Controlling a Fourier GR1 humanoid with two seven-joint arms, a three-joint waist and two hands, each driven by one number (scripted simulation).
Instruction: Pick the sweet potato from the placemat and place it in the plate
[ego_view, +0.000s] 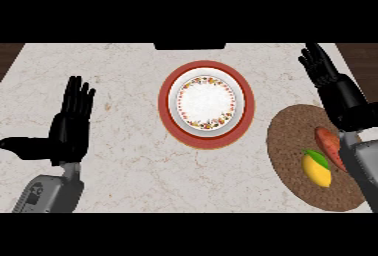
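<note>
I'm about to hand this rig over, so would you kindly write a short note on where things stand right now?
Left hand: open, fingers straight, over the counter at the left, holding nothing.
Right hand: open, raised at the right above the placemat, holding nothing.
Sweet potato: on the placemat, partly hidden by the right forearm, beside a mango.
Plate: mid-counter, nothing on it.
Done: nothing yet.
Left: grasp the sweet potato, carry it left and set it in the plate.

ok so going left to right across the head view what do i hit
left hand → plate → placemat → mango. The sweet potato and right hand overlap at the right, so their order is unclear.
</note>
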